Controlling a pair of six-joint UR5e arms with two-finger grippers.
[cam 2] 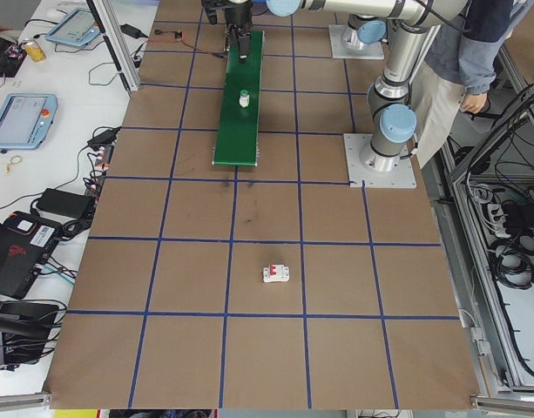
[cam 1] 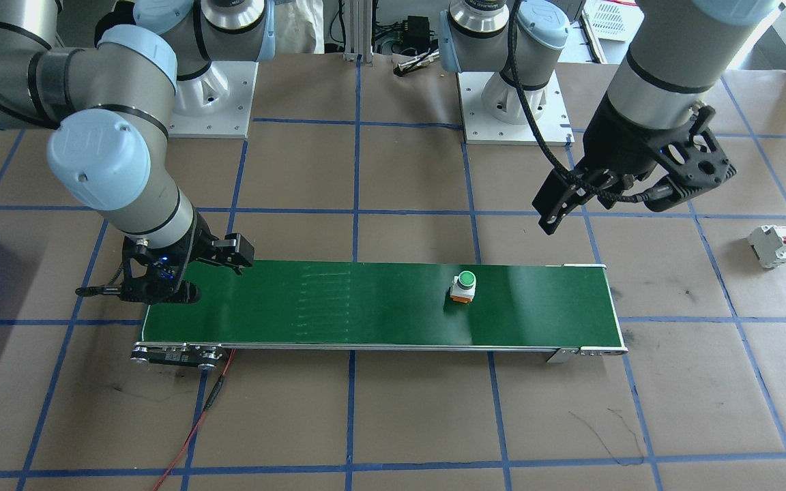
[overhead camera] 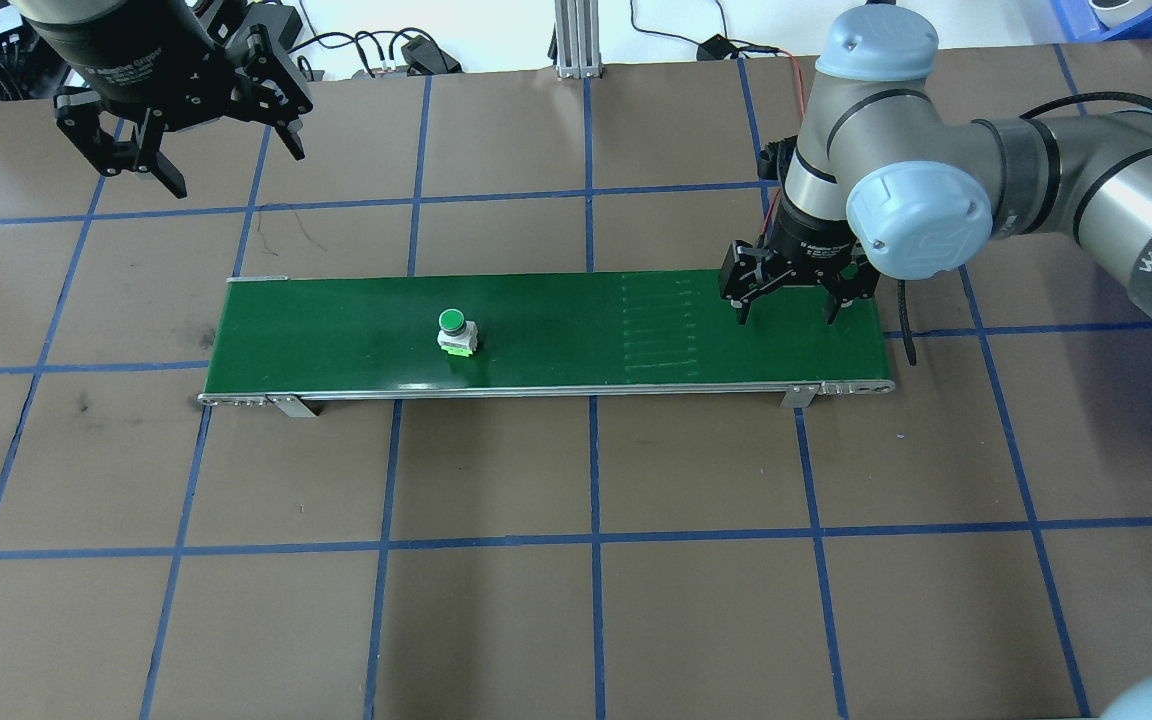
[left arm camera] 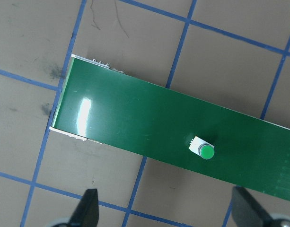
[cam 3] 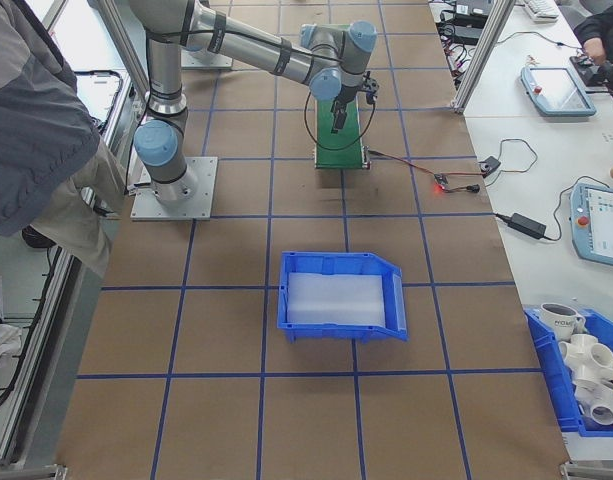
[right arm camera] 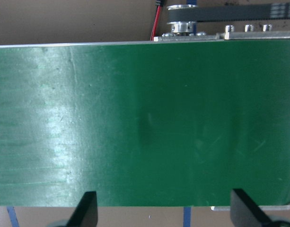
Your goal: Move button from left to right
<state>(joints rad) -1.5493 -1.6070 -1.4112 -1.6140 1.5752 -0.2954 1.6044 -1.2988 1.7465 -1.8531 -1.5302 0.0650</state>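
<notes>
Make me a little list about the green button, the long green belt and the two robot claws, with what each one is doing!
button: stands on the belt, left of its middle, nothing touching it
belt: long green strip on the brown table
left gripper: open, empty, high above the table beyond the belt's left end
right gripper: open, empty, low over the belt's right end

We see silver-grey arm tubes with pale blue joint caps, black braided cables, and black two-fingered hands: left hand (overhead camera: 181, 135), right hand (overhead camera: 786, 310).
</notes>
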